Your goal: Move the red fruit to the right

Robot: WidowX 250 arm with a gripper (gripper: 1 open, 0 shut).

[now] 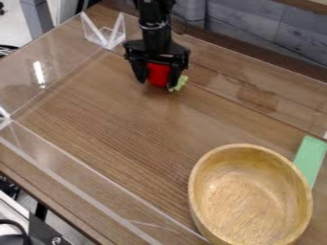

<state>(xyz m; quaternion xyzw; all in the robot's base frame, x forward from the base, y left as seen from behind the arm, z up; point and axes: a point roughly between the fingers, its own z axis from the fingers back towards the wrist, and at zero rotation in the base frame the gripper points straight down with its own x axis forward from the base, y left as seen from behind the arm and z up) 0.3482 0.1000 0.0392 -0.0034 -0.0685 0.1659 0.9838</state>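
Observation:
The red fruit [160, 73], a small strawberry with a pale green cap poking out to its right, lies on the wooden table at the upper middle of the camera view. My black gripper [159, 75] points straight down over it, open, with one finger on each side of the fruit. The fingers reach down almost to the table. I cannot tell whether they touch the fruit. The arm above hides the fruit's top.
A large wooden bowl [250, 198] stands at the lower right. A green card [311, 156] lies by the right edge. Clear plastic walls [52, 72] ring the wooden table [128, 144]. A clear folded piece [102, 32] stands at the back left.

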